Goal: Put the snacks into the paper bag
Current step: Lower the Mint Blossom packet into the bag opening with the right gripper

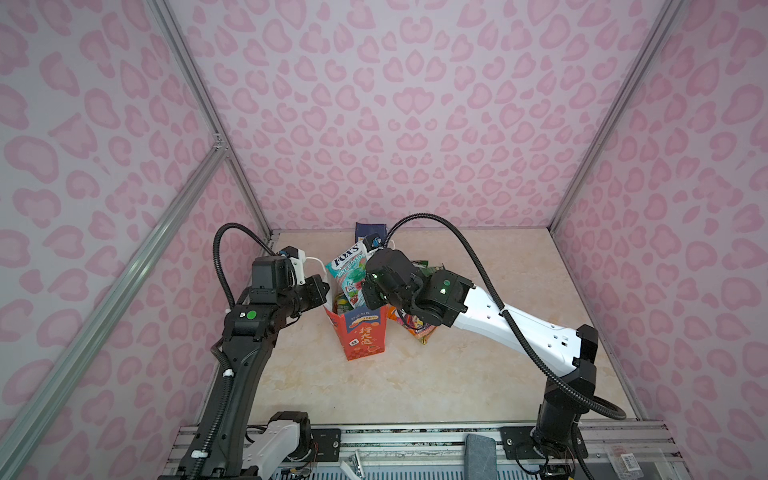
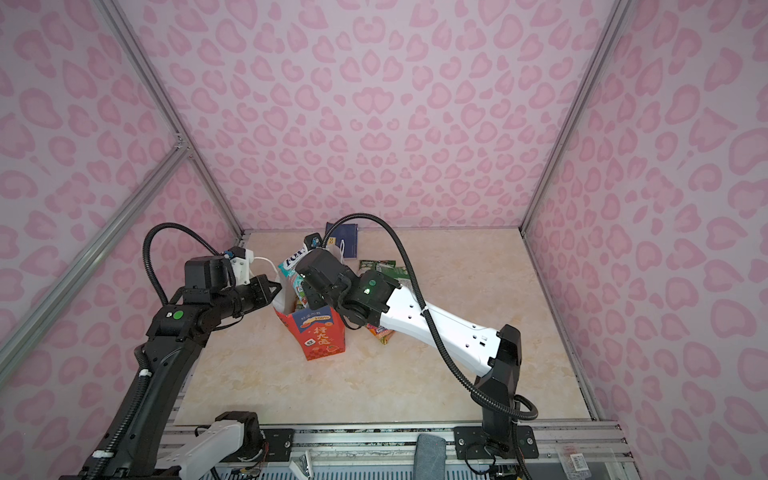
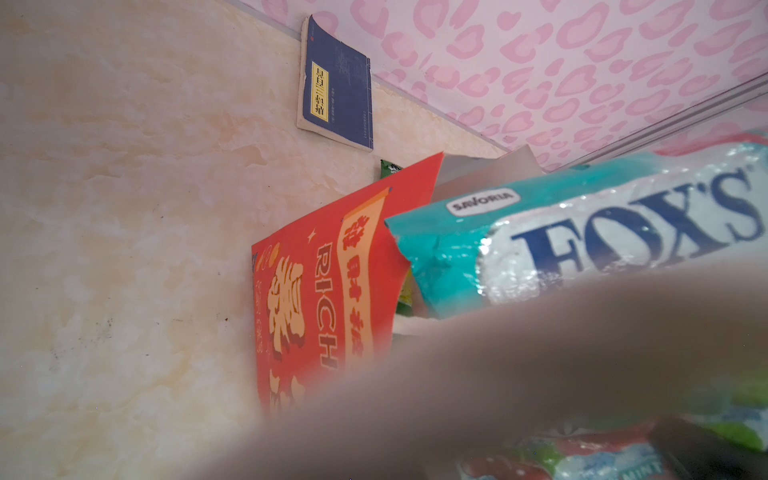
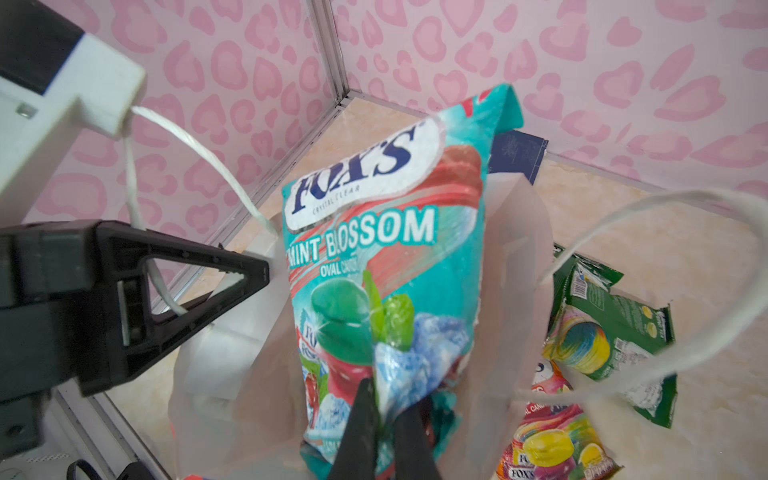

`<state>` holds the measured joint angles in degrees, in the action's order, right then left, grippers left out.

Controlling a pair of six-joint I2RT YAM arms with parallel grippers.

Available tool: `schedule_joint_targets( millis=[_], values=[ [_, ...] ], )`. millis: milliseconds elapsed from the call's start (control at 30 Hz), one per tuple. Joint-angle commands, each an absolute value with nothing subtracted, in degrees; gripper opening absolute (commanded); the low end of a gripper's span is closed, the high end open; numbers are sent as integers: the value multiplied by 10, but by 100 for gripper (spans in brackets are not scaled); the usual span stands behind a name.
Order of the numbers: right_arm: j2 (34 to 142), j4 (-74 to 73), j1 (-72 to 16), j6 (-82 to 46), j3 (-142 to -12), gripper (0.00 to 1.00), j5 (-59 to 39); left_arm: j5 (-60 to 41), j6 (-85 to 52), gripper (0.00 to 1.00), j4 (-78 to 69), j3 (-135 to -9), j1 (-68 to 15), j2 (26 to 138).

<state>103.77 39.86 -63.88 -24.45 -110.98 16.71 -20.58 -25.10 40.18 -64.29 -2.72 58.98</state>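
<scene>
Centrally, paper bag (image 1: 362, 337); marbled tabletop (image 1: 419, 384), pink walls (image 1: 395, 124)

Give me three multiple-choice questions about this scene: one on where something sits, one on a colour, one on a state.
1. Where does the dark-blue booklet lie?
A. At the far edge of the table
B. Hanging on a hook
C. On a chair

2. What colour is the packet pinched by the right gripper?
A. Purple
B. Teal
C. Black

3. How is the paper bag?
A. Lying flat
B. Folded shut
C. Standing with its mouth open

Answers:
1 A, the booklet lies tilted where the table meets the wall.
2 B, the right wrist view shows a teal wrapper marked FOX'S.
3 C, both top views show it upright with its top gaping.
</scene>
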Motion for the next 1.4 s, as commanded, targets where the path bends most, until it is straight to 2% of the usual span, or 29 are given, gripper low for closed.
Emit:
schedule_joint_targets(
  millis=[0,200,767,1167,1367],
  values=[
    [1022,364,-647,-252,-1087,0,199,-215,-250,3,357,-642,-27,588],
    [1010,353,-650,-259,-1063,0,204,-216,-250,3,357,-642,-27,588],
    [1084,401,-644,-256,-1134,0,233,-215,-250,3,358,-642,-27,586],
    [1036,375,-648,-269,-1074,0,257,-214,-249,3,359,-643,-27,584],
    [1022,386,-657,-263,-1071,0,301,-212,-249,4,359,-643,-26,585]
  ],
)
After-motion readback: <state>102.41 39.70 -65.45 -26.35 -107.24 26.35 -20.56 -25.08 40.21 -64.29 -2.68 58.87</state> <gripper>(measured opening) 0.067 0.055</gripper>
